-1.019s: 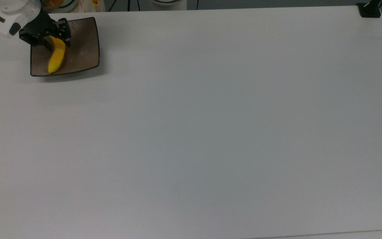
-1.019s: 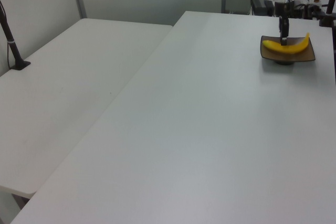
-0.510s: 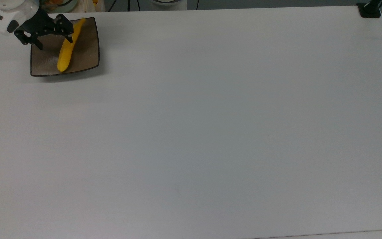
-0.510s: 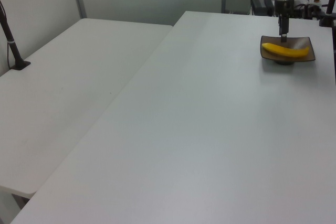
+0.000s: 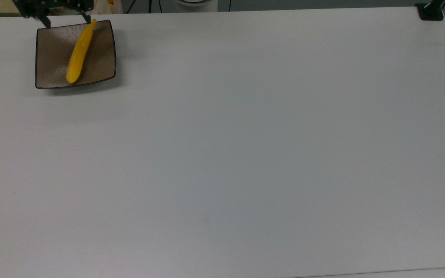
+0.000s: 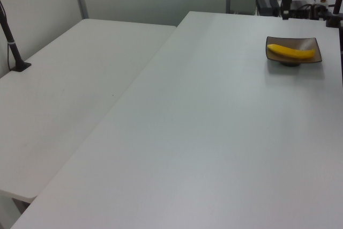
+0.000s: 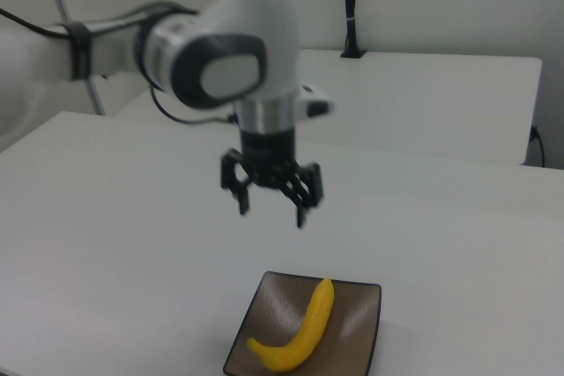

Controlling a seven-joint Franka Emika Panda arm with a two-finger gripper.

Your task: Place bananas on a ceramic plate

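Banana (image 5: 78, 53) lies diagonally on plate (image 5: 52, 46), 1-to-7 o'clock in the top view; looks light, stiff, slick, so re-grip mid-body; pincer (image 7: 271, 208) open, empty above.

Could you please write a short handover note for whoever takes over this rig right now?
Gripper: open, empty, hanging in the air above the ceramic plate, clear of it.
Banana: lying on the plate, running corner to corner across it; in the top view its stem end reaches the plate's upper rim.
Plate: on the white table, near the top view's upper left corner.
Done: banana is on the plate and released.
Left: nothing but to retract the arm.
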